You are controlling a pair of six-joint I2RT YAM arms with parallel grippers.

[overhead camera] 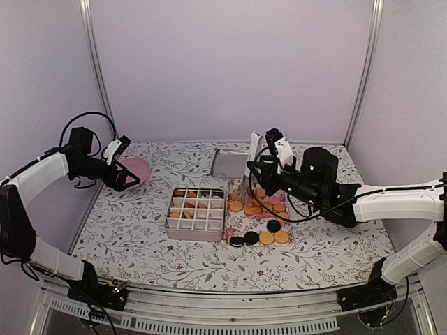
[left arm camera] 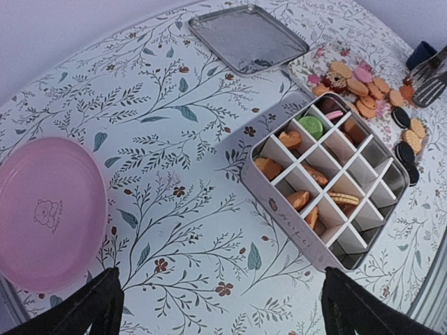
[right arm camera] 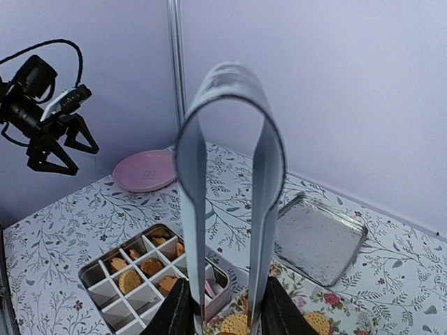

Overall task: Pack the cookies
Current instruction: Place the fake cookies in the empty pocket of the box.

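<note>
Tongs (right arm camera: 190,223) clamped in right jaws above cookies (overhead camera: 266,238); left jaws wide.

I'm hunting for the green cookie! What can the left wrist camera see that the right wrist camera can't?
Only the left wrist view shows the green cookie clearly, sitting in a compartment of the divided tin, and the black cookies lying loose beside the tin. Only the right wrist view shows the looped top of the metal tongs and the left gripper from outside, open in the air. Both show the pink plate, the tin, the flat metal lid and golden cookies.
</note>
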